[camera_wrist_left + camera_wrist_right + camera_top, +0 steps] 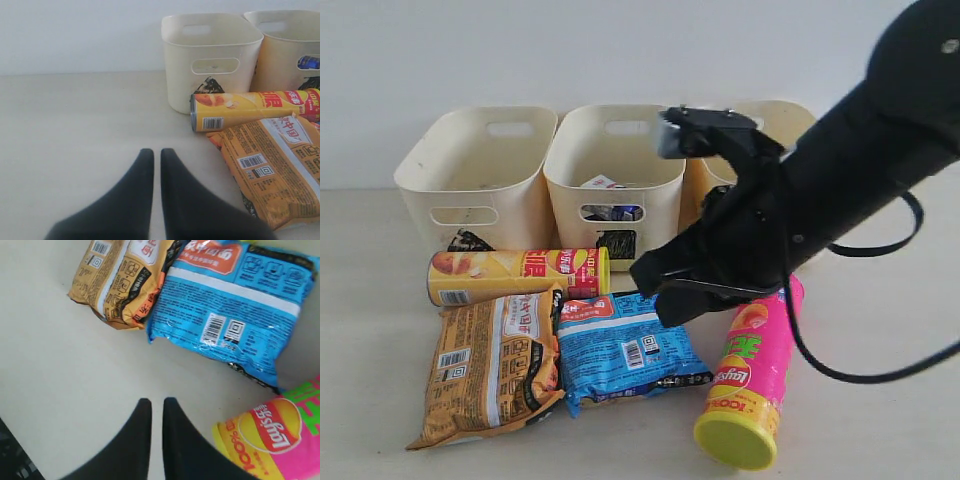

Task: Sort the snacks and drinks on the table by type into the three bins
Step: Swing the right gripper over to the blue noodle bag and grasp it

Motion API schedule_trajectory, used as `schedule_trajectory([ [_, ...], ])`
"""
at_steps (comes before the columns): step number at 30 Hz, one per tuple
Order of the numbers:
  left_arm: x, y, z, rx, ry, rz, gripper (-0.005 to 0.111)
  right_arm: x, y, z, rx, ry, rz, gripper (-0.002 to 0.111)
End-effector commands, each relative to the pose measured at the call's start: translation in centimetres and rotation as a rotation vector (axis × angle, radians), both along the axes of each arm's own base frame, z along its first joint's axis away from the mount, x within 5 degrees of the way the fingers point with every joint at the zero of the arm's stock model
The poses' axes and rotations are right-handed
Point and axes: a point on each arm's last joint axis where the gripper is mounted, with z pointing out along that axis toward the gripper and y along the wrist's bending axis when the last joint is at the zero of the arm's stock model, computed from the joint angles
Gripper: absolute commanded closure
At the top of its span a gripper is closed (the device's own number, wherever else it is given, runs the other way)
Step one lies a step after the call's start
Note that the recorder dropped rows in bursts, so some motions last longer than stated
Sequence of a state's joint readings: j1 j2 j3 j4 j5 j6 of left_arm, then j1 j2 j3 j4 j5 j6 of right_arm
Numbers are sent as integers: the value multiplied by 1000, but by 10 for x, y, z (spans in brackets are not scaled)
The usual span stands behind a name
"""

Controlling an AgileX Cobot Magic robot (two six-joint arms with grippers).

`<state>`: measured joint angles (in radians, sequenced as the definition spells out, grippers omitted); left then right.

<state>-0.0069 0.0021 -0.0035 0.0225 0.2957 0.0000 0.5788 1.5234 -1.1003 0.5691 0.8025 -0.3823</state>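
The yellow-and-red tube (515,275) (250,107) lies in front of the bins. Before it lie the orange-tan bag (495,365) (272,167) (122,282) and the blue bag (625,350) (235,310). The pink tube (750,375) (280,440) lies at the right, its yellow-green lid toward the front. Inside the middle bin (615,150) a white carton's top (603,183) shows, with something dark blue behind the slot (617,212) (309,62). My right gripper (672,292) (157,402) hangs shut and empty above the table (75,380), between the blue bag and the pink tube. My left gripper (156,152) is shut and empty, well above the table (75,125).
The left bin (475,165) (212,55) shows nothing inside and has a black scribble at its base. The right bin (790,120) is mostly hidden behind my right arm (860,150). A pale wall stands behind the bins.
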Motion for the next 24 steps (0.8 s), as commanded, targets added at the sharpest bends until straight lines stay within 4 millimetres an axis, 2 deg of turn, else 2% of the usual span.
schedule_trajectory([
  [1,0,0,-1,-5,2,-3,102,23,17,-12,-26,28,47,104],
  [9,0,0,-1,-5,2,-3,102,63,33,-30,-111,31,-1,104],
  [16,0,0,-1,-5,2,-3,102,107,17,-52,-79,220,-57,104],
  [21,0,0,-1,-5,2,-3,102,128,5,-72,-28,333,-74,104],
  [22,0,0,-1,-5,2,-3,102,130,4,-75,-27,343,-72,102],
  [24,0,0,-1,-5,2,-3,102,134,6,-84,-34,355,-72,90],
])
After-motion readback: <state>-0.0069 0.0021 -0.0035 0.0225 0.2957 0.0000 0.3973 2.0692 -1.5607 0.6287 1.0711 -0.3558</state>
